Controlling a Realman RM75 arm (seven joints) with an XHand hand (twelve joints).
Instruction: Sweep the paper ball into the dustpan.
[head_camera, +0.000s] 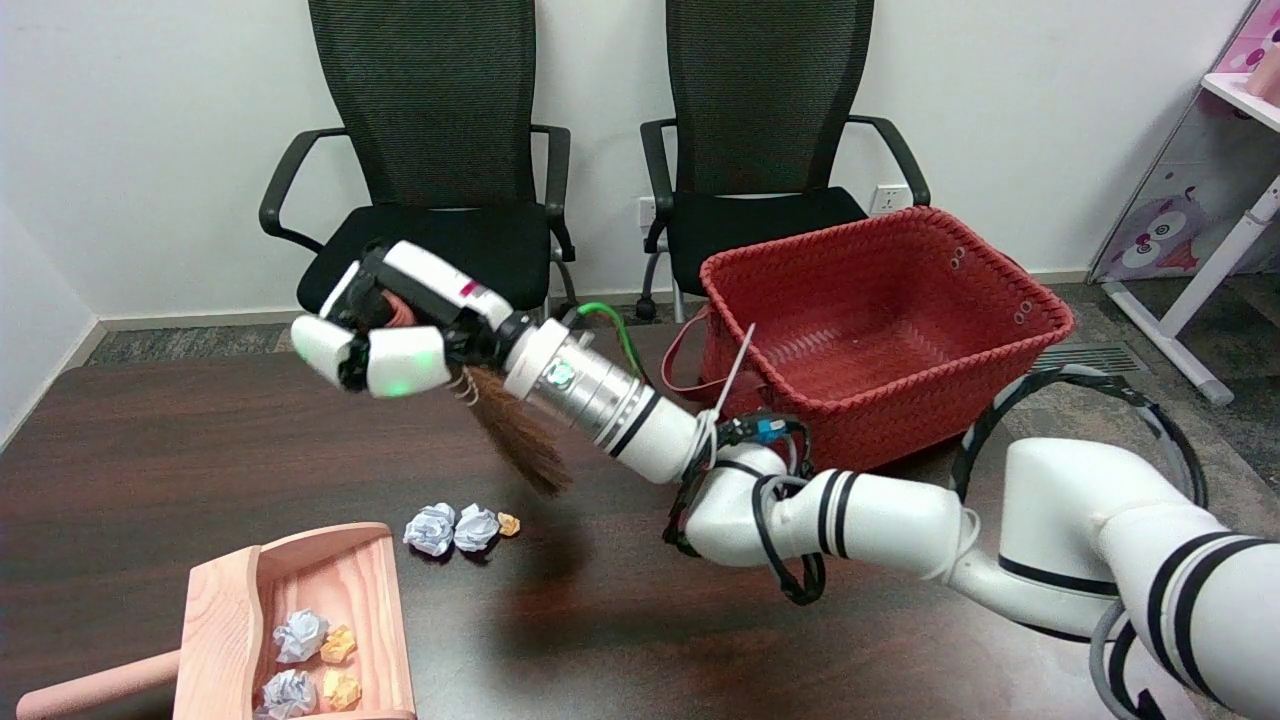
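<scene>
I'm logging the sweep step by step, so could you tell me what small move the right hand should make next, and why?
Probably lower the brush to the table just right of the loose paper balls. The right hand holds it in the air with its bristles off the table, while those balls lie outside the dustpan, near its open mouth. From there a leftward stroke could push them in.

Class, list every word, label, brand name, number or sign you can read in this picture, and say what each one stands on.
No text can be read anywhere in this view.
Right hand: a small red mark on its white casing, too small to read.
Panel at the far right: a cartoon picture only, no words legible.
Red basket, wooden dustpan, paper balls, chairs: no lettering visible.
</scene>
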